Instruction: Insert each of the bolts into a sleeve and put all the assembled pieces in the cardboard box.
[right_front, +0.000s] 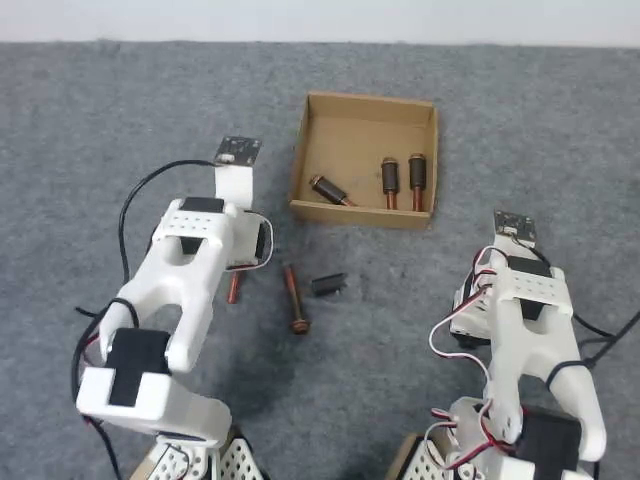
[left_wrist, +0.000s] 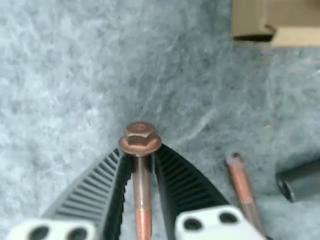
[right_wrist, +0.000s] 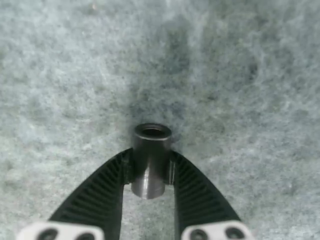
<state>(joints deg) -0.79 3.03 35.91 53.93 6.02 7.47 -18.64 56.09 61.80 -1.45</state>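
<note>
Left tool (left_wrist: 141, 159) is pinching a bolt (left_wrist: 140, 140) by the shank just under its head; right tool (right_wrist: 151, 167) is pinching a sleeve (right_wrist: 151, 145), bore facing away from the wrist, both apart from the box (right_front: 360, 214). As I judge it, the bolt's free end is pointing back toward its wrist, so an off-axis approach could be catching the sleeve rim and levering either piece out onto the bench (right_front: 520, 130), beside the spare bolt (right_front: 294, 298) and spare sleeve (right_front: 328, 285).

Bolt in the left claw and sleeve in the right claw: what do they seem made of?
Bolt: looks like copper-coloured metal, perhaps plated steel: dull sheen on hex flanged head and shank. Sleeve: dark metal, possibly blackened steel: soft highlight down its smooth wall, clean bore edge; hard plastic can't be ruled out.
</note>
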